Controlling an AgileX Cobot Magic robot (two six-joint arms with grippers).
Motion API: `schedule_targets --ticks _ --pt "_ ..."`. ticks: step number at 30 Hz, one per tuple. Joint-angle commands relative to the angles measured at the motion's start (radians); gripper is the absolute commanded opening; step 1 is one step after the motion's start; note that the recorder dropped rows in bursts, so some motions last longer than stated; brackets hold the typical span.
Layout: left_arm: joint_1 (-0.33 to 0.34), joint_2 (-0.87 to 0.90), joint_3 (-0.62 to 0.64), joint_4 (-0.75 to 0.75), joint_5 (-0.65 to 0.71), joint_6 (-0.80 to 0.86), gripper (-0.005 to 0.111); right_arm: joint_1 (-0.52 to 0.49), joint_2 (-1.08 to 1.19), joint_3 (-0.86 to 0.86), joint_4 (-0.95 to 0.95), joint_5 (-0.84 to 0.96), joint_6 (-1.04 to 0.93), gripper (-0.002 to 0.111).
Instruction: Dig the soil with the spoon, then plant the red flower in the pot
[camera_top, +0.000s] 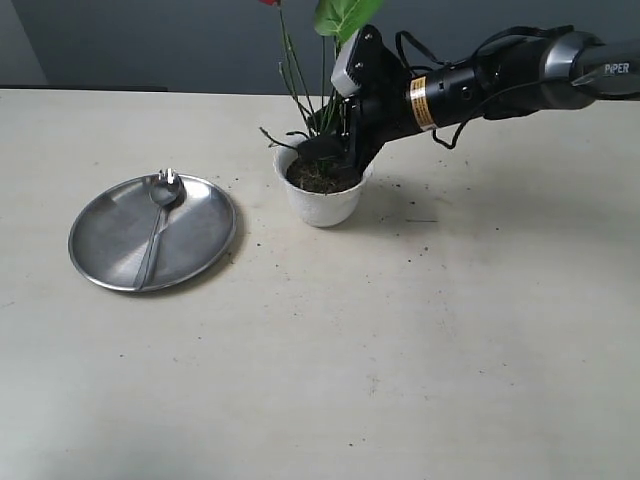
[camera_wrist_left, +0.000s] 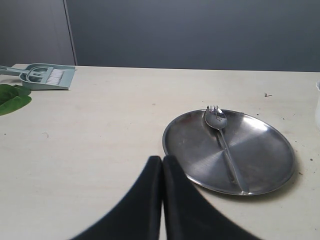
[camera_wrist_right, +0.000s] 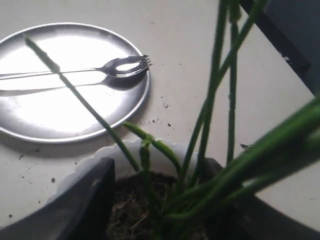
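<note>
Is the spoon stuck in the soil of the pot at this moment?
No, the spoon lies flat on the steel plate, which sits apart from the pot in the exterior view.

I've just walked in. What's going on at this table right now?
The right gripper is down at the white pot, its jaws on either side of the red flower's stems, which stand in the soil. Whether it is gripping them cannot be told. The spoon lies on the steel plate beside the pot, with nothing touching it. The left gripper is shut and empty, near the plate.
</note>
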Motion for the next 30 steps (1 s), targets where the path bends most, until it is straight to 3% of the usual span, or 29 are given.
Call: schedule_targets --ticks 1,13,30 --pt "-0.002 -0.006 0.005 -0.004 -0.006 -0.001 0.000 -0.006 -0.019 0.003 0.004 0.016 -0.006 0.050" --pt "-0.002 -0.006 0.005 -0.004 -0.006 -0.001 0.000 -0.071 -0.081 0.003 -0.006 -0.046 0.071 0.050" --pt "-0.002 -0.006 0.005 -0.004 -0.006 -0.001 0.000 -0.075 -0.088 0.003 -0.006 -0.039 0.096 0.050"
